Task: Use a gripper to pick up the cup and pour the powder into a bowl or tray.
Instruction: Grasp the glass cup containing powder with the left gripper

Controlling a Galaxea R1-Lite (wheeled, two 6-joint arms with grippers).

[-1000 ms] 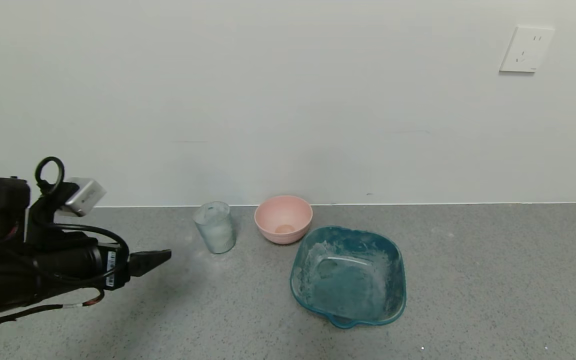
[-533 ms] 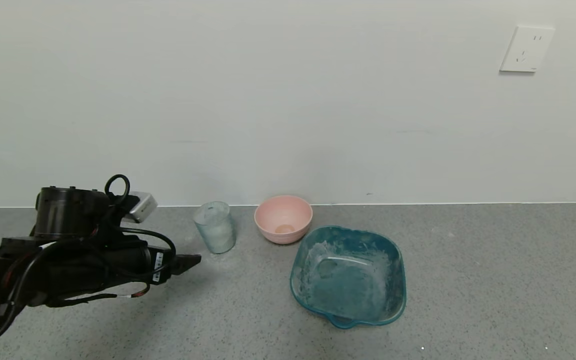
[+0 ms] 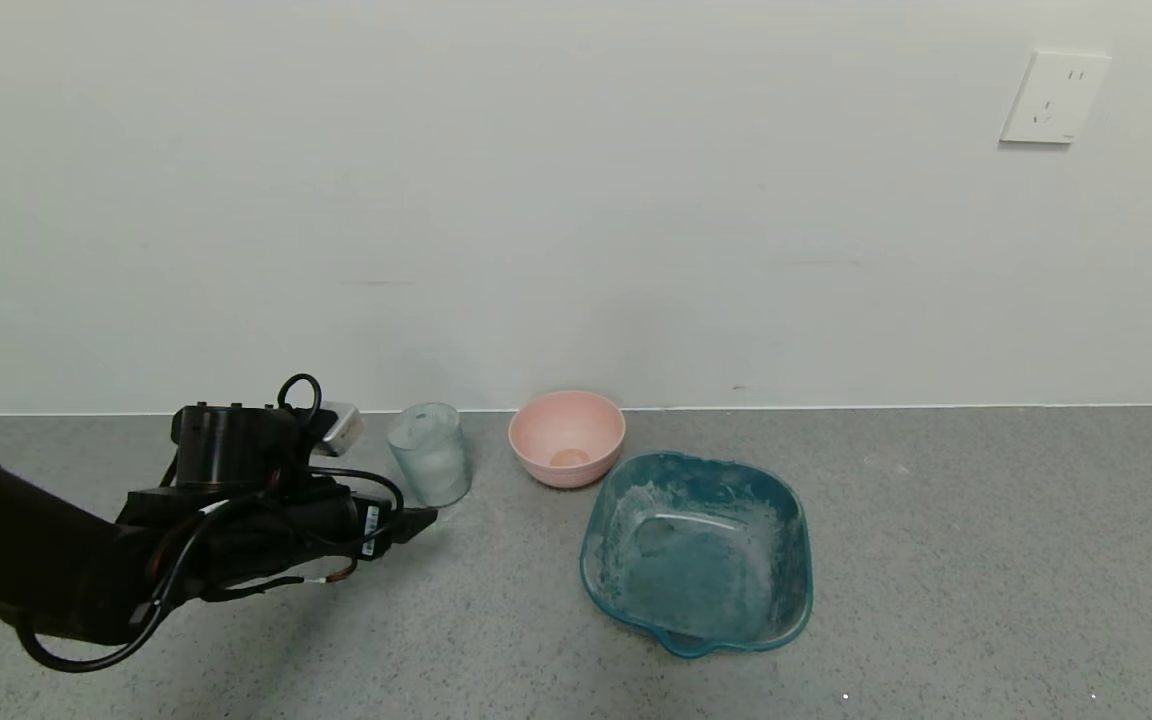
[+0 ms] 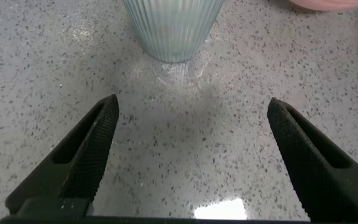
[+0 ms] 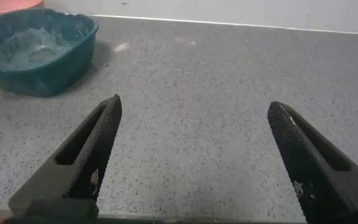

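Surroundings: I saw a grey speckled counter against a white wall, with a socket at upper right.
Cup: upright at centre left, cloudy white inside, nothing between it and my claw.
Bowl: just right of the cup.
Tray: lower centre, dusted white.
Left gripper: fingers spread wide, short of the cup.
Right gripper: fingers spread, holding nothing, over bare counter.
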